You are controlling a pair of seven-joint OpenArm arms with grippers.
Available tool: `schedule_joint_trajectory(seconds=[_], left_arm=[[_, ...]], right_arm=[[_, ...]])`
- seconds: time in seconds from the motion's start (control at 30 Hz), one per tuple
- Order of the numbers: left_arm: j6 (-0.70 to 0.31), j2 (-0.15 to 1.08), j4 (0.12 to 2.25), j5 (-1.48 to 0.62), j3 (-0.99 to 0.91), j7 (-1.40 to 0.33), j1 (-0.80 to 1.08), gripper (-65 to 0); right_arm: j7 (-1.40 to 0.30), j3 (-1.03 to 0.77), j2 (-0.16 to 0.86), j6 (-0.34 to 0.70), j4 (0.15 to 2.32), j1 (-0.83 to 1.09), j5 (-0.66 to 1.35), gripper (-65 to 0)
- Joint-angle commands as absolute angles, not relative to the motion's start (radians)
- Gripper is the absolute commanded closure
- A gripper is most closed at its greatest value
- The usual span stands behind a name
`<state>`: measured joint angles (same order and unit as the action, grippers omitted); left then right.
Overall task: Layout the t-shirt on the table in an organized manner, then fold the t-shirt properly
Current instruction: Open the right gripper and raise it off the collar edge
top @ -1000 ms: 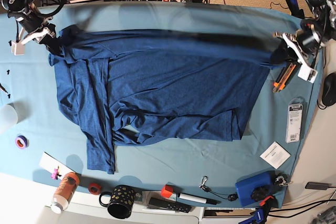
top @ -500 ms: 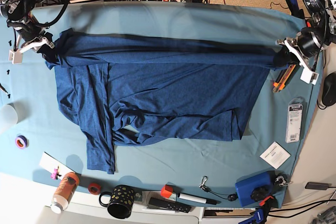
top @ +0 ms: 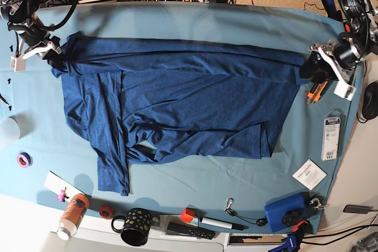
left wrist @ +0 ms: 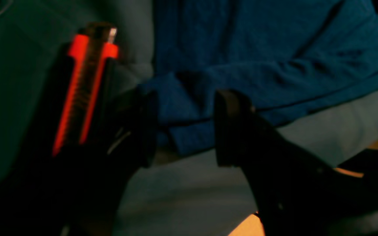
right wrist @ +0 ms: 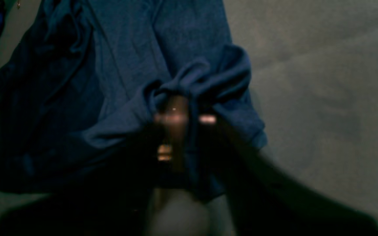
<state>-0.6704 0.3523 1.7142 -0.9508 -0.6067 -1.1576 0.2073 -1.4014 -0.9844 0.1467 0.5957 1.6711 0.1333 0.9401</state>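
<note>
T-shirt (top: 177,95) lies spread over the middle of the surface (top: 195,19), long axis running left-right in the base view. The upper edge is pulled into a fairly straight line between the two grippers, which looks like the point of holding opposite ends: tension squares that edge.

Left gripper (left wrist: 184,127), far right of the base frame: fingers (left wrist: 230,127) parted, a shirt corner sitting in the gap with cloth visible either side. Fabric rests on the surface, not lifted. Reads as released, or mid-release.

Right gripper (right wrist: 182,127), upper left of the base frame: view is dark and blurred. Fabric is bunched and wrapped round the finger tips, so cloth is at least touching them. Can't tell whether they're clamped on it or slack.

Lower half is not organised. One sleeve (top: 112,157) hangs down toward lower left, and the hem area at centre-bottom is rumpled with a fold-over. My read: layout is partial, top edge done, bottom needs flattening before any fold.

Orange-and-black utility knife (top: 316,90) sits just beside the left gripper, at the shirt's right end. In the left wrist view it's at frame left, right next to the finger. Risk: snagging it on the next grab or dragging it with the cloth.

Clutter along the bottom edge (mug (top: 134,226), bottle (top: 72,213), tape rolls) is clear of the shirt.
</note>
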Motion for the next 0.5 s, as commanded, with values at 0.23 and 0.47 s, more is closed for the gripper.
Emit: schedule_joint_trajectory(seconds=[0.23,0.47], left_arm=[[-0.670,0.369,1.729,-0.971,-0.563,-1.128,0.199,-27.7],[-0.636,0.368,1.729,-0.971,-0.563,-1.129,0.201,-27.7]], right_arm=[[-1.350,-0.989,0.170,0.596,1.689,0.124,1.041,-23.7],[-1.376,-0.989,0.236,0.595,1.689,0.068,1.059,-23.7]])
